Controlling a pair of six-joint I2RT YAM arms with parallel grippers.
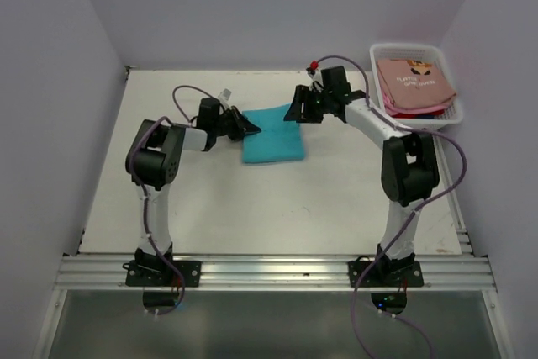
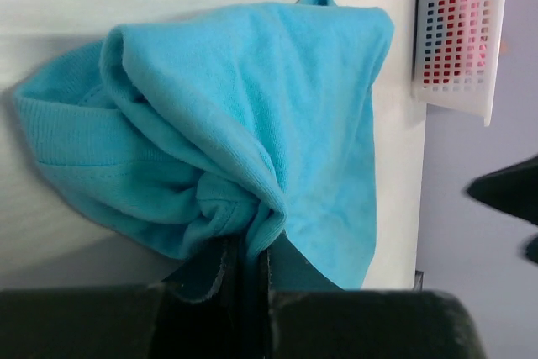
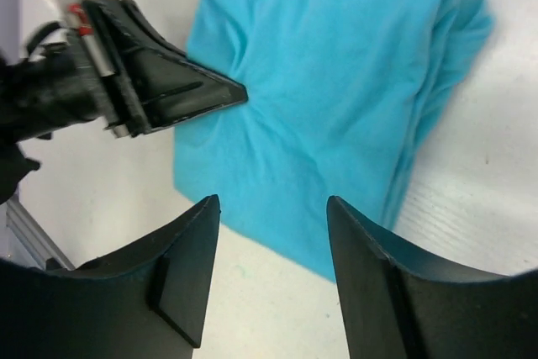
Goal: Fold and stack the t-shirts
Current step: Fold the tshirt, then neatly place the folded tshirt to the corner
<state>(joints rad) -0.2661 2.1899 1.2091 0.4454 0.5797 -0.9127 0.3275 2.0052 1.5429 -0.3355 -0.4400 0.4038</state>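
Note:
A teal t-shirt (image 1: pixel 272 134) lies folded at the middle back of the table. My left gripper (image 1: pixel 252 129) is shut on its left edge, and the cloth bunches between the jaws in the left wrist view (image 2: pixel 252 237). My right gripper (image 1: pixel 293 113) is open and empty, just above the shirt's far right edge. The right wrist view shows the teal shirt (image 3: pixel 328 98) beyond my open gripper (image 3: pixel 273 203), with the left gripper (image 3: pixel 239 92) pinching the cloth. A salmon-pink shirt (image 1: pixel 414 83) with dark print lies on top in the white basket (image 1: pixel 444 119), with red and blue edges under it.
The white plastic basket stands at the back right corner, also in the left wrist view (image 2: pixel 458 35). White walls close the table at the back and both sides. An aluminium rail (image 1: pixel 269 271) runs along the near edge with both arm bases.

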